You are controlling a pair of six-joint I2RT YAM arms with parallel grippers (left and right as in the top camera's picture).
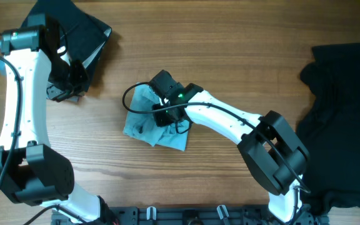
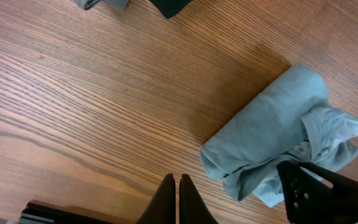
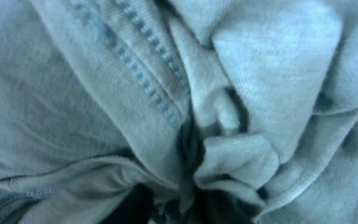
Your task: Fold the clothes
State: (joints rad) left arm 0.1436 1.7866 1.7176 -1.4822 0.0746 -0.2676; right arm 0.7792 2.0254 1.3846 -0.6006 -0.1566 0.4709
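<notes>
A pale light-blue T-shirt (image 1: 144, 123) lies crumpled in a small heap at the table's middle. My right gripper (image 1: 162, 100) is pressed down into its top. In the right wrist view the blue fabric (image 3: 104, 93) fills the frame and bunches into a pinch between my dark fingers (image 3: 188, 186), which are mostly buried. My left gripper (image 2: 179, 200) is shut and empty, hovering over bare wood to the left of the shirt (image 2: 272, 130). In the overhead view it (image 1: 74, 78) is at the far left, beside a black garment (image 1: 83, 31).
A large black garment (image 1: 342, 125) covers the right side of the table. The black garment at the far left has a grey edge showing. The right arm's dark body (image 2: 328, 193) shows next to the shirt in the left wrist view. Wooden tabletop (image 1: 230, 56) around the shirt.
</notes>
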